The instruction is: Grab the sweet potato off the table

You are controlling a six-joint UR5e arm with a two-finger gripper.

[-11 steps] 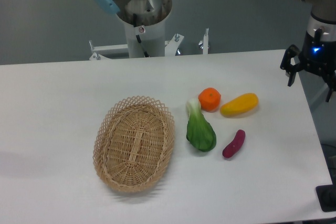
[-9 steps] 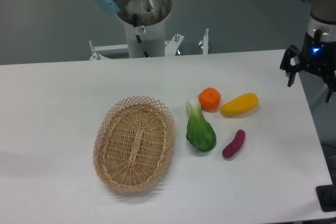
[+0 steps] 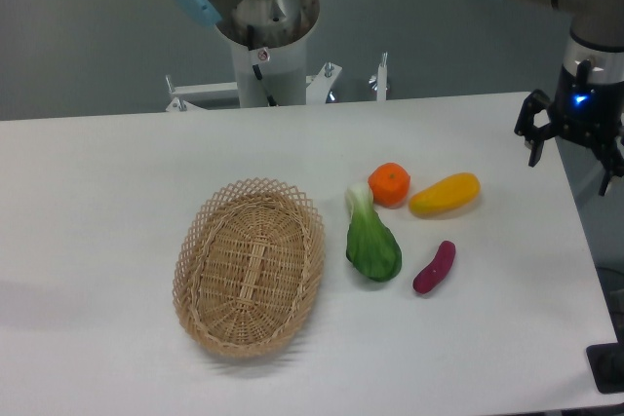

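The sweet potato [image 3: 434, 267], a small slim purple tuber, lies on the white table [image 3: 117, 182] right of centre, below the yellow vegetable. My gripper [image 3: 572, 157] hangs at the table's right edge, well up and to the right of the sweet potato. Its black fingers [image 3: 533, 143] point down and stand apart, open, with nothing between them.
A yellow-orange oblong vegetable [image 3: 445, 194] and a round orange fruit [image 3: 389, 184] lie just above the sweet potato. A green leafy bok choy [image 3: 371, 237] lies to its left. An oval wicker basket [image 3: 250, 265] sits left of centre. The robot's base [image 3: 263, 36] stands behind the table.
The gripper has shifted slightly left, toward the table. The sweet potato and the other items have not moved.
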